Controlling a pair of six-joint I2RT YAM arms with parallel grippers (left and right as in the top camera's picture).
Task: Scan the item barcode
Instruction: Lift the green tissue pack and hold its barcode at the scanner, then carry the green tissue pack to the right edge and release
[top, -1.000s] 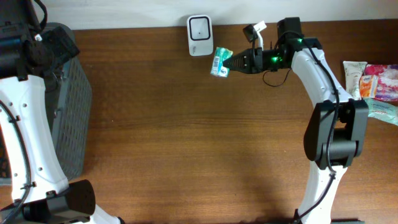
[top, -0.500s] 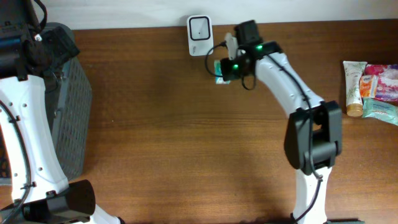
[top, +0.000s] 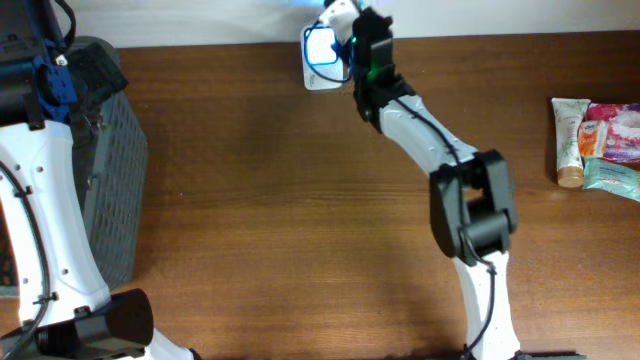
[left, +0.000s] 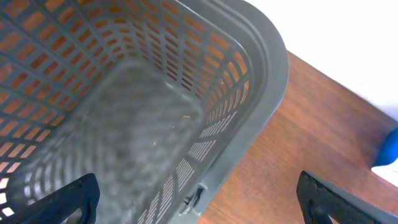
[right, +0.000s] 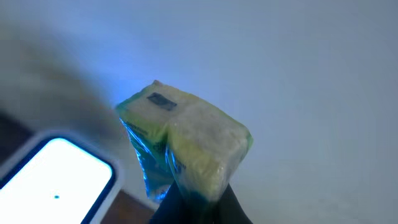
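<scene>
Packet (right: 186, 134) up at the scanner (right: 59, 180), right gripper (right: 196, 204) clamped on it!
The fingers pinch the green-and-yellow packet's lower end, lifting it just above the lit scanner at the far edge of the table (top: 300, 200), in a blue glow. Left gripper (left: 199, 205) hangs spread wide over the grey basket (left: 270, 68), holding nothing.

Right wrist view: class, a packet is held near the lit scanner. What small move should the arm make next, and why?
Probably ease the packet sideways over the scanner and turn it slightly. The right gripper is shut on it and the scanner's window glows, yet the packet sits beside that window, and no barcode shows clearly on the sides in view.
</scene>
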